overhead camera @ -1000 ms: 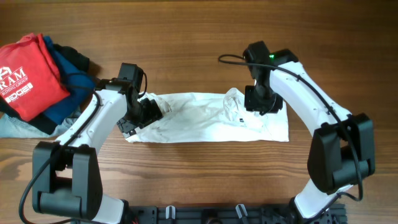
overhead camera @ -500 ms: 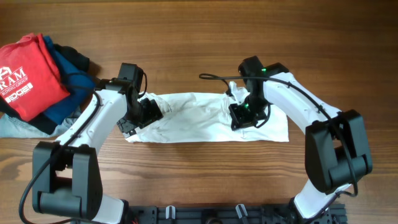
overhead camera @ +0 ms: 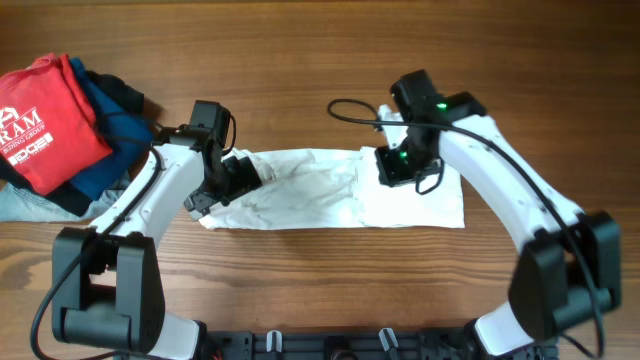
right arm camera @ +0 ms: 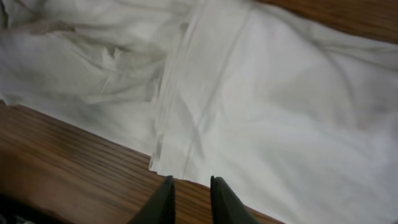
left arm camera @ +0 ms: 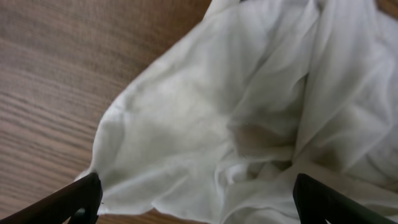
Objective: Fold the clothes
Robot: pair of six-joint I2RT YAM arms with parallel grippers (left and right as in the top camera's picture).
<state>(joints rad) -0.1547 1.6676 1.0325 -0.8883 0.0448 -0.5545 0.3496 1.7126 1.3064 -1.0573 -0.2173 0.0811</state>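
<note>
**White T-shirt in a flat band mid-table; left claw spread, right claw nearly closed**

Well left of the white T-shirt (overhead camera: 300,192), a red shirt (overhead camera: 45,125) with white lettering tops a heap of blue garment (overhead camera: 105,108) and darker cloth; the heap is cut off by the frame edge, its lower layers hidden.

The left gripper (overhead camera: 222,188) stands over the T-shirt's left end; in the wrist view its fingertips (left arm camera: 84,198) sit at the far lower corners, spread wide, with crumpled cloth below and nothing pinched; whether they touch the fabric cannot be told.

The T-shirt lies on the wooden table (overhead camera: 320,60) as a long band; its left two-thirds are wrinkled, its right third smoother, with a layer edge running across between them; no print can be made out.

The right gripper (overhead camera: 398,168) is above the upper part of the T-shirt's smoother right portion, covering the cloth beneath it from overhead; its fingertips (right arm camera: 163,198) are drawn almost together with a narrow gap, over the cloth, gripping nothing.
</note>
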